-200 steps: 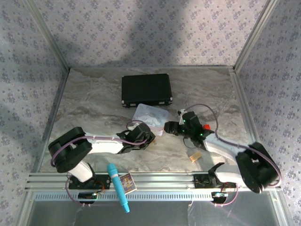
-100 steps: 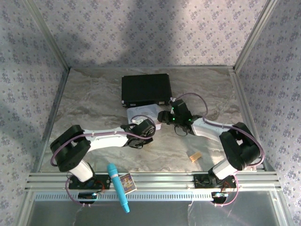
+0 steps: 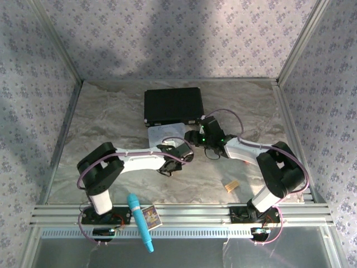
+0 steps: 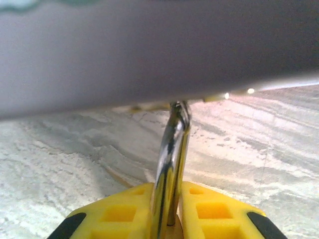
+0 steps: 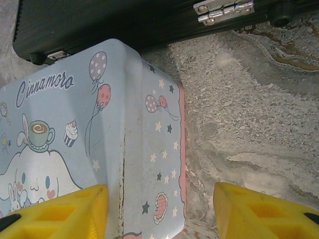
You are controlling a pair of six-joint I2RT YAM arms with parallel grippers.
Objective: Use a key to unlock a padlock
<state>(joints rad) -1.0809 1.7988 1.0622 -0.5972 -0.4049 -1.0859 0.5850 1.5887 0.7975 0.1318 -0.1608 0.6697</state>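
In the left wrist view my left gripper [image 4: 169, 185] is shut on the padlock [image 4: 172, 159]. Its thin silver shackle stands up between the yellow fingers [image 4: 117, 211], and a sliver of brass body shows at the bottom. The shackle's top nearly touches the blurred side of the pastel tin box [image 4: 149, 55]. From above, the left gripper [image 3: 179, 149] sits at the tin box's [image 3: 163, 134] near right side. My right gripper [image 3: 193, 137] is open, its fingers [image 5: 55, 211] straddling the tin box's [image 5: 99, 139] right corner. The key is out of view.
A black case [image 3: 173, 106] lies shut behind the tin box, its hinge [image 5: 224, 11] visible from the right wrist. A tan wooden block [image 3: 231, 185] lies front right. A blue pen-like object [image 3: 140, 221] and a small card [image 3: 151, 216] rest on the front rail.
The right gripper shifted slightly left and back at the tin box's right corner. The left gripper turned at the tin's near side, and the tin shifted slightly left.
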